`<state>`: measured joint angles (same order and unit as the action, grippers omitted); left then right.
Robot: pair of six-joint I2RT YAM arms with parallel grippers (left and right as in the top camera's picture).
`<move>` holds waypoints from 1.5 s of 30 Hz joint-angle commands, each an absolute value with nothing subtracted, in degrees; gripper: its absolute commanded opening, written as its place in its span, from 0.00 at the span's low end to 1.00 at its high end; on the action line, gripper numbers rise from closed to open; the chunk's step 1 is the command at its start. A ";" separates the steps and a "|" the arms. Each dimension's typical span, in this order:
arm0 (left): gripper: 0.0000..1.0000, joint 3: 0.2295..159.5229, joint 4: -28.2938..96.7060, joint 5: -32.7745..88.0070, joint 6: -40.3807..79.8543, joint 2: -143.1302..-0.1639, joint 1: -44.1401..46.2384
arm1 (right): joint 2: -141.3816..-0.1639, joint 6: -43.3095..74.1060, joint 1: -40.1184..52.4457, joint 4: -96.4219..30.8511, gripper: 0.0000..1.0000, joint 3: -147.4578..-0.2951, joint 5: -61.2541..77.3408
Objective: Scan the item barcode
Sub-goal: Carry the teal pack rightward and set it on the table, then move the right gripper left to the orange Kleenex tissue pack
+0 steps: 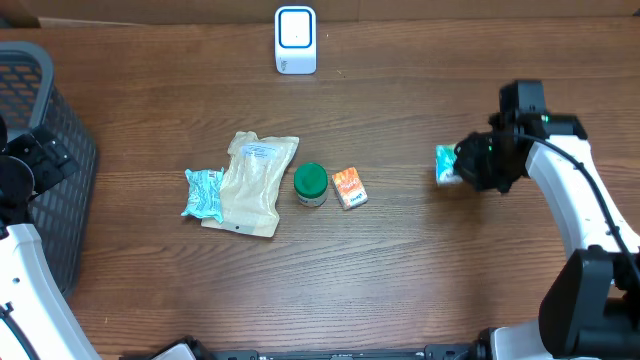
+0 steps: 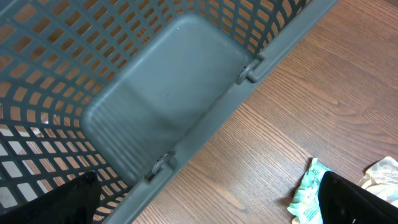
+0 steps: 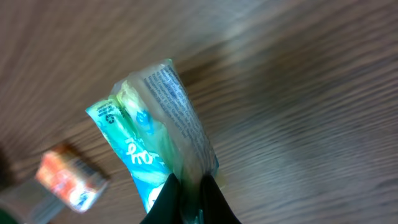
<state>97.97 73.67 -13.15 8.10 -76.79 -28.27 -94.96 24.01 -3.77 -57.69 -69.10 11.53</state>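
Table (image 1: 420, 280): brown wood grain is seen under everything.
Basket (image 1: 60, 150): a grey plastic lattice basket is set at the left edge; its solid floor and one rim are shown in the left wrist view (image 2: 168, 106).
Left gripper (image 1: 35, 155): it is held over the basket's right rim, jaws spread wide with nothing between them; two dark fingers are seen at the lower frame corners.
Right gripper (image 3: 189, 193): it is positioned at the right of the table, jaws pinched onto the held packet.
Beige pouch (image 1: 255, 183): it is laid flat left of centre, a white label at its far end.
Scanner (image 1: 296, 40): a white unit is stood at the far edge, centre.
Loose packet (image 1: 205, 193): a crumpled teal packet is laid touching the pouch's left side.
Held packet (image 3: 155, 124): a teal-and-clear wrapper with fine print is gripped at one end, well right of the other items (image 1: 446, 165).
Jar (image 1: 310, 183): a green-lidded jar is stood just right of the pouch.
Orange box (image 1: 349, 187): it is laid just right of the jar.
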 commanded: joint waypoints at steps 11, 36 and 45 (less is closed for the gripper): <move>1.00 98.48 73.49 -13.89 7.29 -76.88 -28.42 | -94.54 24.43 -6.79 -49.45 0.22 -63.55 10.11; 0.99 98.48 73.49 -13.89 7.29 -76.88 -28.42 | -95.09 38.96 20.99 -41.85 0.04 -64.77 19.25; 1.00 98.48 73.49 -13.89 7.29 -76.88 -28.42 | -101.45 51.11 30.72 -33.52 0.04 -63.22 17.72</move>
